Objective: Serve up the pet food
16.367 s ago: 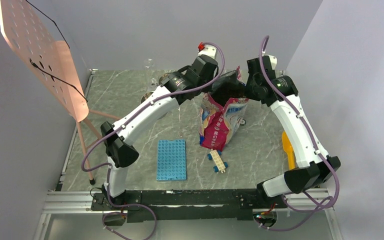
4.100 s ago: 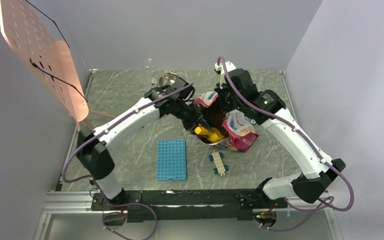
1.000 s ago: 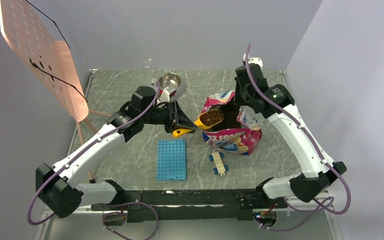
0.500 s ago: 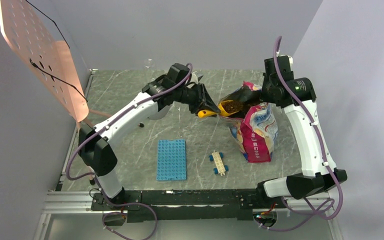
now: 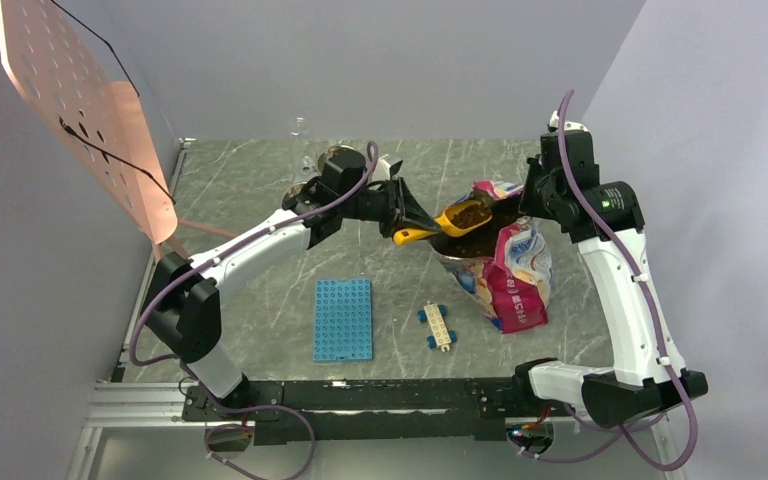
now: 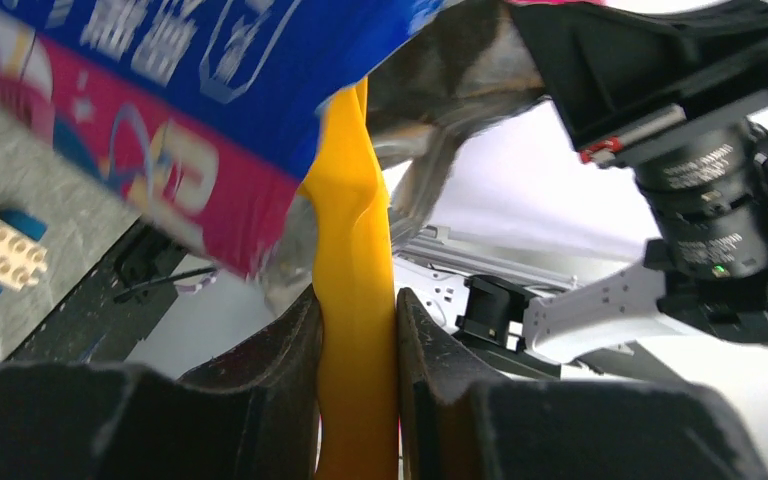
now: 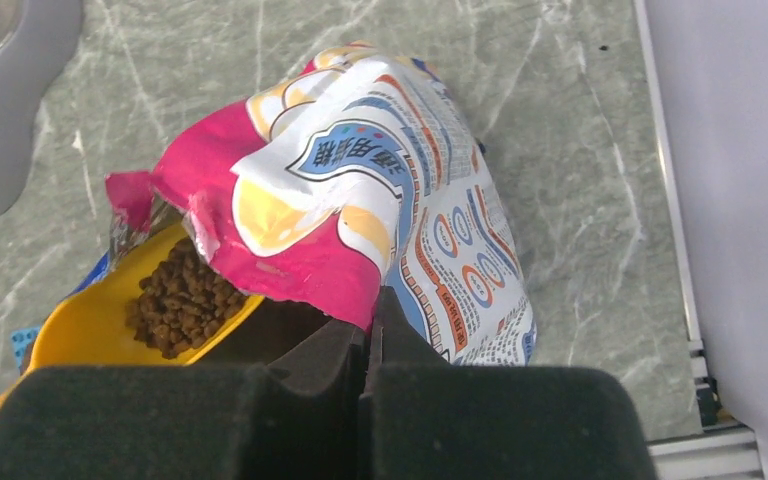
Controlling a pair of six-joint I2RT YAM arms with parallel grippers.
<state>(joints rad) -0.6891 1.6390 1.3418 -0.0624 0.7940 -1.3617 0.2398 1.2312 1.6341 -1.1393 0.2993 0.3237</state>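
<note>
The pink, white and blue pet food bag point(image 5: 513, 270) stands open right of centre. My right gripper point(image 5: 530, 200) is shut on the bag's top edge point(image 7: 360, 290) and holds it up. My left gripper point(image 5: 407, 215) is shut on the handle of a yellow scoop point(image 5: 460, 217), clamped between both fingers point(image 6: 358, 330). The scoop's bowl sits at the bag's mouth and holds brown kibble point(image 7: 180, 295). More kibble shows dark inside the bag point(image 5: 470, 243). The steel double bowl point(image 5: 325, 165) lies at the back behind the left arm; its grey edge shows in the right wrist view point(image 7: 5, 90).
A blue studded plate point(image 5: 343, 319) lies front left of centre. A small blue-and-cream brick piece point(image 5: 436, 325) lies in front of the bag. A pink perforated board on a stand point(image 5: 80, 110) leans at the far left. Walls close off the back and right.
Half a second ago the bag was held slightly further left. The bag and right gripper have shifted a little right; the loaded scoop stays at the bag's mouth, slightly lower.
</note>
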